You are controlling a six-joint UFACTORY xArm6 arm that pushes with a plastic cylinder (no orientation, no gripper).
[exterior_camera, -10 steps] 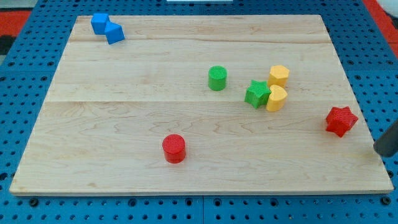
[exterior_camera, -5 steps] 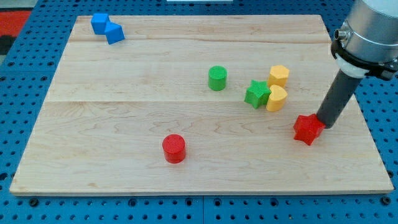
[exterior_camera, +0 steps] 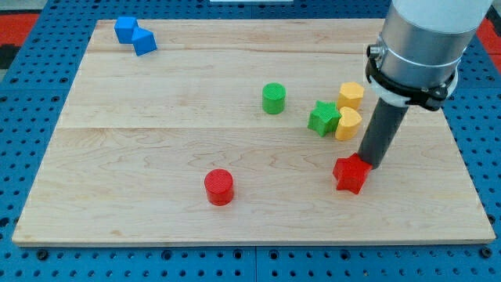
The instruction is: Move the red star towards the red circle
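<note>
There is only one camera. It sits high up, in front of the worktop (exterior_camera: 156, 133), and looks down at it on a slant. The whole wooden worktop fits in the view, with the blue peg board (exterior_camera: 23, 117) showing all around it. The near edge looks wider than the far edge. The camera is fairly close.

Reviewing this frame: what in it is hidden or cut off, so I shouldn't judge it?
- My tip: whether it touches the red star is unclear; the camera view cannot separate them.
- Arm above the rod: cut off by the view's top edge.
- Green star: the lower yellow block covers part of its right side.
</note>
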